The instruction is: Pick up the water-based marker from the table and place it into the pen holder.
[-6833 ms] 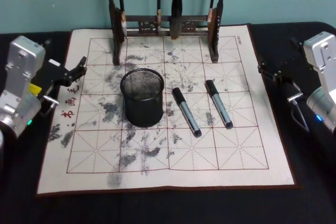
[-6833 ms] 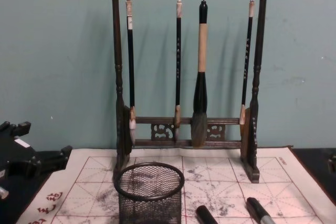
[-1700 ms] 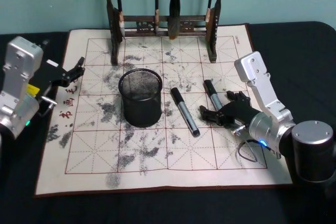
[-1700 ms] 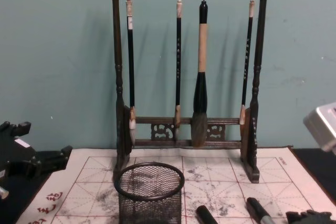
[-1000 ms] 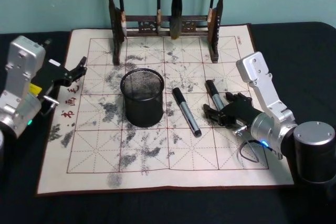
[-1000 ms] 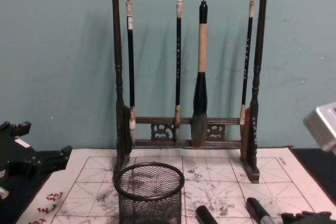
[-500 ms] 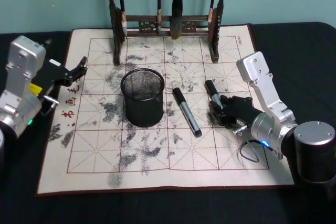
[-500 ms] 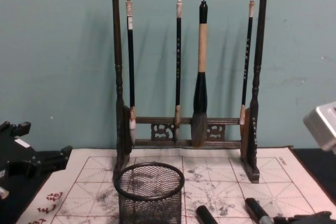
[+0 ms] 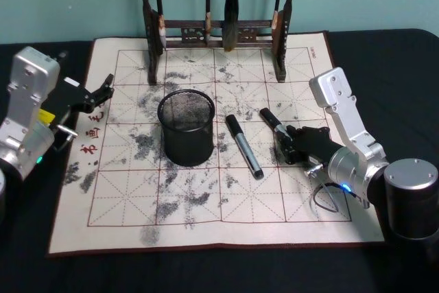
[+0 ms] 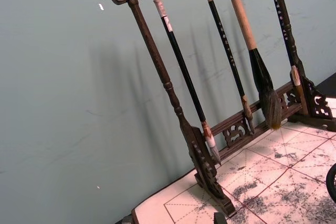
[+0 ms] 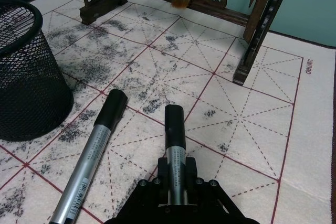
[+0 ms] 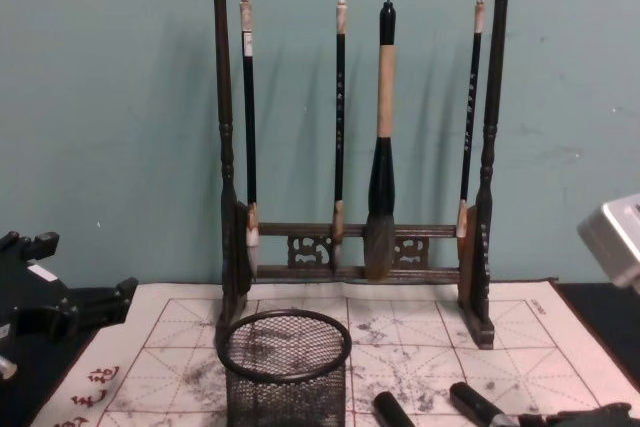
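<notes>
Since the right claw (image 9: pixel 283 140) is closed narrow on the water-based marker (image 9: pixel 271 120), gripping the grey barrel just behind the cap, the pick looks made and the carry to the pen holder (image 9: pixel 186 128) is the step in hand. In the right wrist view the barrel sits square between the jaws with its black cap pointing straight ahead, toward the brush rack (image 9: pixel 279 60). Whether the cap end touches the calligraphy mat (image 9: pixel 206 221) or hangs just above it I cannot tell.

The coming move turns on this: the holder stands to the robot's left of the claw, well apart. A second marker (image 9: pixel 244 146) lies loose on the mat between the two, its long axis running roughly alongside the held one. The held marker lies nearly flat, long axis forward and a little leftward, while the cup's mouth opens upward.

In my judgement the claw must rise clear of the loose marker, cross leftward over the rim, and tip the marker toward upright before letting go. A low crossing could knock the second marker or catch the wire mesh.

At the mat's left edge the left claw (image 9: pixel 105 88) is parked over the black desk (image 9: pixel 405 60), jaws spread wide and holding nothing
</notes>
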